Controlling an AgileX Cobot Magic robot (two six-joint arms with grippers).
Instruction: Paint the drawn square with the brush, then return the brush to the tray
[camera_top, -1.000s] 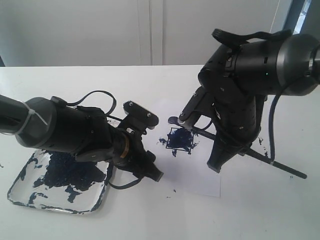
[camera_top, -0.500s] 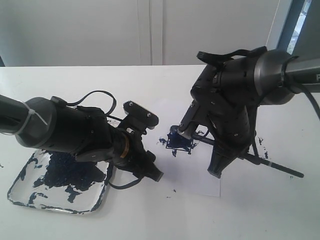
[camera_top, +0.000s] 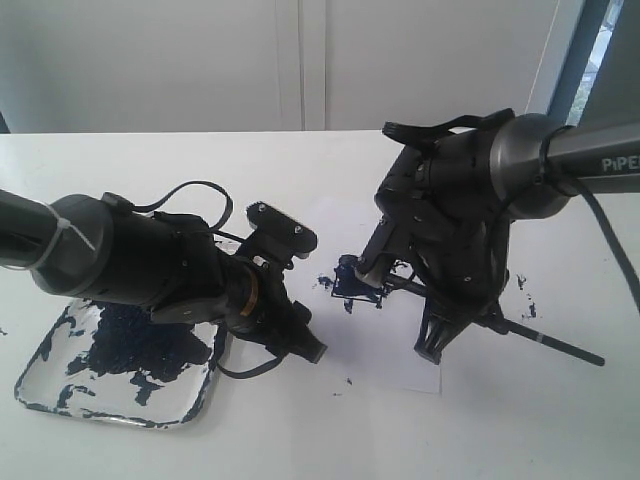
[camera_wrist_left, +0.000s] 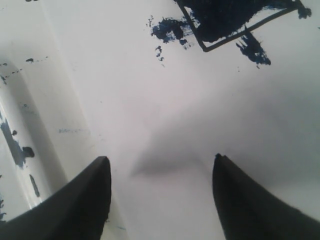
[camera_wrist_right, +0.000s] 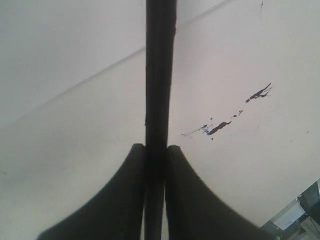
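The drawn square (camera_top: 358, 280) on the white paper (camera_top: 385, 350) is mostly daubed blue-black; the left wrist view shows its corner (camera_wrist_left: 235, 20). The right arm (camera_top: 460, 200) leans over it. My right gripper (camera_wrist_right: 156, 150) is shut on the brush, whose black handle (camera_wrist_right: 160, 75) runs straight out between the fingers. In the exterior view the handle (camera_top: 555, 343) trails to the right over the table, and the tip end reaches the square, partly hidden by the arm. My left gripper (camera_wrist_left: 160, 165) is open and empty over bare paper, left of the square. The tray (camera_top: 40, 365) lies at the far left.
The left arm (camera_top: 150, 265) lies low between the tray and the paper, partly over the tray. Paint smears (camera_top: 325, 283) spill past the square's left side. Dark paint specks (camera_top: 522, 282) dot the table to the right of the paper. A white wall stands behind the table.
The right arm has shifted left and lower over the square, dragging the brush handle's far end left with it. The left arm has not moved.
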